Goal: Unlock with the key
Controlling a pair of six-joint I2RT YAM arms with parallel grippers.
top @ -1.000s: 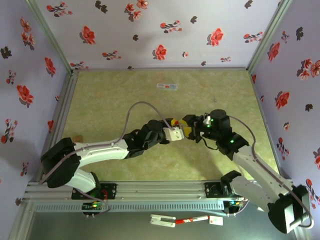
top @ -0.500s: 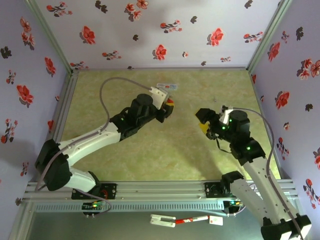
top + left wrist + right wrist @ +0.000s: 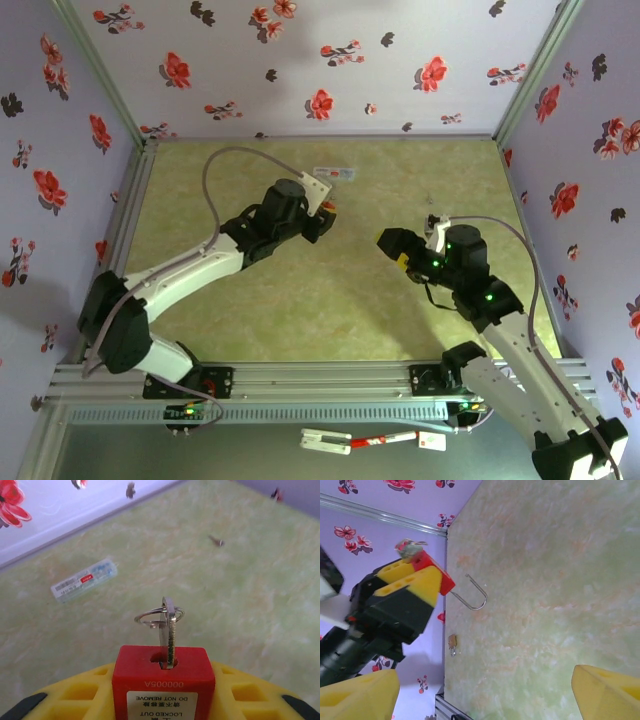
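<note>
While the left gripper [image 3: 322,215] is clamped on the red padlock [image 3: 164,677] toward the back of the table [image 3: 300,300], the key [image 3: 169,635] stands straight out of the lock, pointing away from that gripper. The right gripper [image 3: 393,250], fingers spread and empty, sits well apart on the padlock's right.

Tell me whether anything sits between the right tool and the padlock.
Nothing visible does. The open right tool faces the padlock across a bare stretch of table. The left tool grips the padlock, with the key standing in its keyhole.
</note>
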